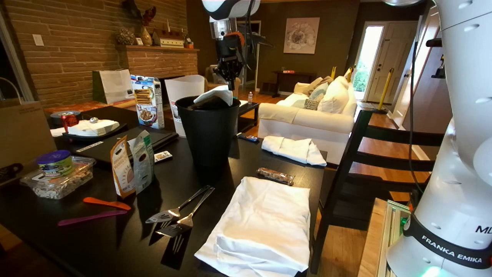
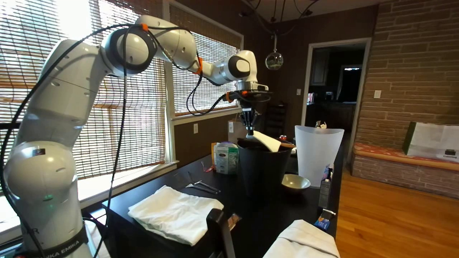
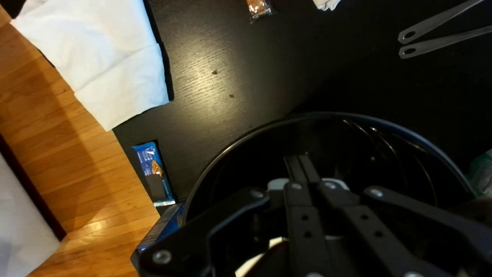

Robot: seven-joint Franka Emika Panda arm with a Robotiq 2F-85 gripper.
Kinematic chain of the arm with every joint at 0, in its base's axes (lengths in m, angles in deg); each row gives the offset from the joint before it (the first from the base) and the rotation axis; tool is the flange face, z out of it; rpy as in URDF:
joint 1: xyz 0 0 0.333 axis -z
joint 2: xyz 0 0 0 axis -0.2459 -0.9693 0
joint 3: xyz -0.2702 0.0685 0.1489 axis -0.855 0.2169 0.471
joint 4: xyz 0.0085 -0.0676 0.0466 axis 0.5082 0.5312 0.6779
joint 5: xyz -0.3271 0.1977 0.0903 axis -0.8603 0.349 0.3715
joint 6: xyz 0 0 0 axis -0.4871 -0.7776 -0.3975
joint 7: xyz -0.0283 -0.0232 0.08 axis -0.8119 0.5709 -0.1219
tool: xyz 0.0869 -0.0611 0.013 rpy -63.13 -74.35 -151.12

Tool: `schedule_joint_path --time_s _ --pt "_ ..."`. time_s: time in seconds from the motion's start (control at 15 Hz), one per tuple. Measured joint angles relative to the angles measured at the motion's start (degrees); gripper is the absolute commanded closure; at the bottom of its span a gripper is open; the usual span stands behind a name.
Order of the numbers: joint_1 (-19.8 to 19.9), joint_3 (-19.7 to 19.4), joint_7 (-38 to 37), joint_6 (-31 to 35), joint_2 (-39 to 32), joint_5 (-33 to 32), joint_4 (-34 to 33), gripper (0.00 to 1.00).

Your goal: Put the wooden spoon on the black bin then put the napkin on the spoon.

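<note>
In an exterior view the gripper (image 1: 231,85), on the only arm (image 1: 457,165), points down over the mouth of the black bin (image 1: 207,134). The napkin (image 1: 218,92) lies at that mouth, just beside the jaw tips toward the picture's left; its long axis leads away from them, dipping as it goes.

In an exterior view the napkin slopes down from beside the tips toward the rim; farther from the jaws, past its side, shows a brown end, probably the wooden spoon (image 2: 288,144). Whether tips and napkin touch, I cannot tell.

In the wrist view the jaws are pressed together, nothing visible between their tips. The napkin may still be thinly pinched, so the coming move probably turns on opening the jaws to release it into the bin.
</note>
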Motion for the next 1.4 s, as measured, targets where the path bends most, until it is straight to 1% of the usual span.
schedule_joint_path --time_s 0.87,0.93,1.13,1.4 --pt "-0.18 0.34 -5.69 0.00 -2.05 0.11 0.02 0.99" --pt "-0.24 0.36 -6.02 0.00 -2.20 0.11 0.01 0.97" --pt "-0.35 0.49 -6.78 0.00 -2.73 0.16 -0.04 1.00" --pt "-0.55 0.59 -8.33 0.00 -3.25 0.24 -0.13 0.99"
